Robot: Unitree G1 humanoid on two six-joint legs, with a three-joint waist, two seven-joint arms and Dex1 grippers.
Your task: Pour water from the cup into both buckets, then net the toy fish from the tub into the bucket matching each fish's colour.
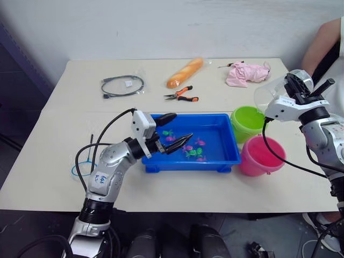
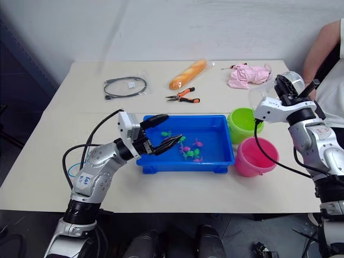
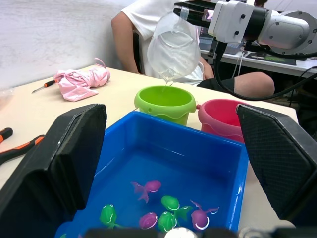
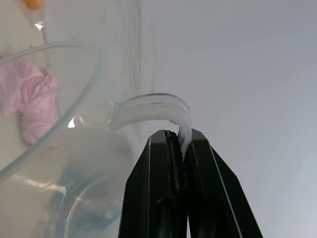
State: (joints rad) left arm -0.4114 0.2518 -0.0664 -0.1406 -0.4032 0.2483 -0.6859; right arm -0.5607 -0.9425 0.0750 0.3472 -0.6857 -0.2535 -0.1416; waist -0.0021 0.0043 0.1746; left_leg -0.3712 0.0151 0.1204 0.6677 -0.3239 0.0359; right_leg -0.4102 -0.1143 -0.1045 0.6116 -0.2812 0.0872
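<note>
Head views: right claw (image 1: 299,86) pinches the handle of the clear cup (image 1: 267,92), tipped toward the lime green bucket (image 1: 248,123). Pink bucket (image 1: 262,156) sits just beside it, nearer the counter (image 1: 48,140) edge, both hard against the right end of the blue tub (image 1: 228,148). Risk: the cup mouth is wide, the buckets touch or nearly so, so a slight wrist drift puts water on the counter or in the wrong pail. Left claw (image 1: 173,130) hangs spread over the tub's left part, holding nothing. A blue-rimmed net (image 1: 81,162) lies on the counter beside the left arm, untouched.

Left wrist view: a thin stream leaves the cup lip (image 3: 168,74) straight above the green bucket rim (image 3: 166,96). It looks centred, but margin is small. Cup is see-through, rounded, with water in the lower part. Pink and green toy fish (image 3: 168,210) cluster in the tub's water.

Right wrist view: fingers (image 4: 158,198) pressed together on the thin curved handle (image 4: 153,106). Grip is narrow and off to one side of the cup; I'd expect the cup to swivel if tilted faster.
</note>
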